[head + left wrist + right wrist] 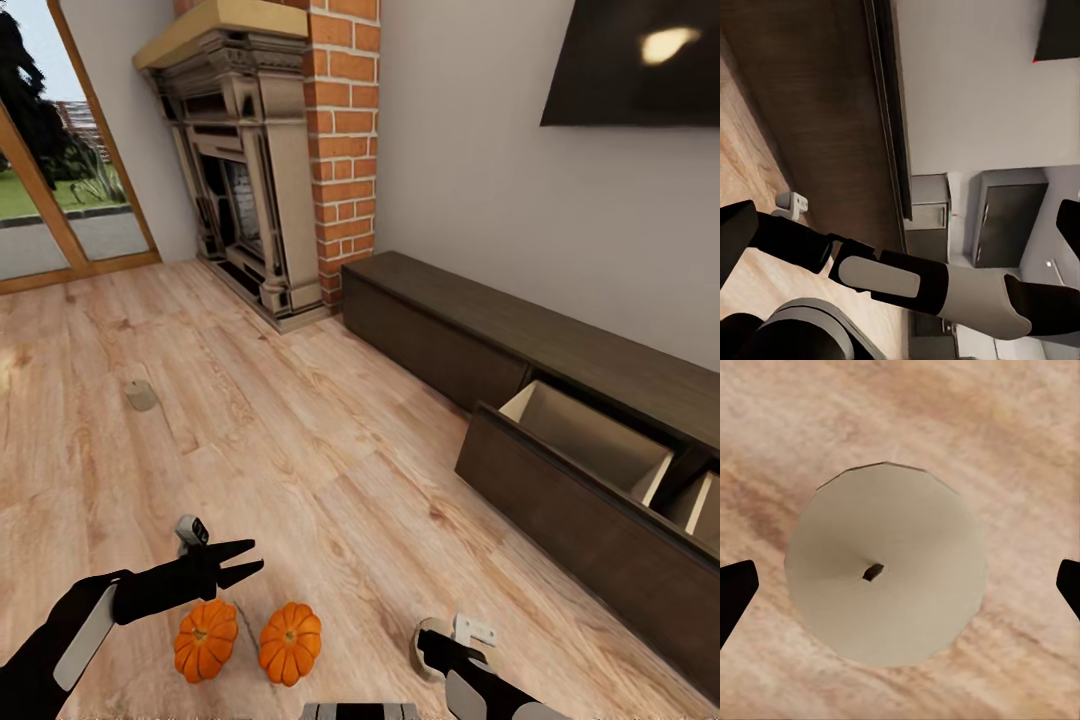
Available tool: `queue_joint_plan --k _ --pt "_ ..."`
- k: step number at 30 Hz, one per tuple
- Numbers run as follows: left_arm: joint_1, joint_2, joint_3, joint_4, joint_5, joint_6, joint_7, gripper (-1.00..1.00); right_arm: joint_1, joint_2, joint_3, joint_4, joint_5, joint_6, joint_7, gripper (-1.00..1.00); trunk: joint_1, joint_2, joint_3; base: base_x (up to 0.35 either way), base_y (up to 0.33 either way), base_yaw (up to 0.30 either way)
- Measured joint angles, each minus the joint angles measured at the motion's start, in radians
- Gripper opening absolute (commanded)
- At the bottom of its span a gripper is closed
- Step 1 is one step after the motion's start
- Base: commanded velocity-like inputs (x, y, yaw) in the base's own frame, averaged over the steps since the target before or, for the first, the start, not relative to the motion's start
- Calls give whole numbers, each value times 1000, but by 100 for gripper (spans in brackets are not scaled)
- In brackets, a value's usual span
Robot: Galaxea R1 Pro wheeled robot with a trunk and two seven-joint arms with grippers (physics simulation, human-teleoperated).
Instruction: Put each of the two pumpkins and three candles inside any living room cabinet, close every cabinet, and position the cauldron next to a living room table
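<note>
I can read no text, labels, brands, numbers or signs anywhere in my views.

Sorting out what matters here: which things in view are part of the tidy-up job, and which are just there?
Part of the job: two pumpkins, candle under the right claw, second candle, cabinet with open drawer.
Just there: fireplace, TV, glass door.
</note>
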Motion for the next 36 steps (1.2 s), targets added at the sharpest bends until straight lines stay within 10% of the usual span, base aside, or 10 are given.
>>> queue_joint_plan --k 9,18,36 --pt "0 1 0 0 0 0 -1 100 0 2 5 -4 2 24 -1 100 4 -2 -35 0 0 0" --pt "0 3 1 0 0 0 -2 100 -5 4 13 -177 0 242 -10 100 4 -2 -39 0 0 0" --pt "0 3 1 -1 0 0 -3 100 -5 4 12 -196 -2 258 -69 100 4 -2 -39 0 0 0"
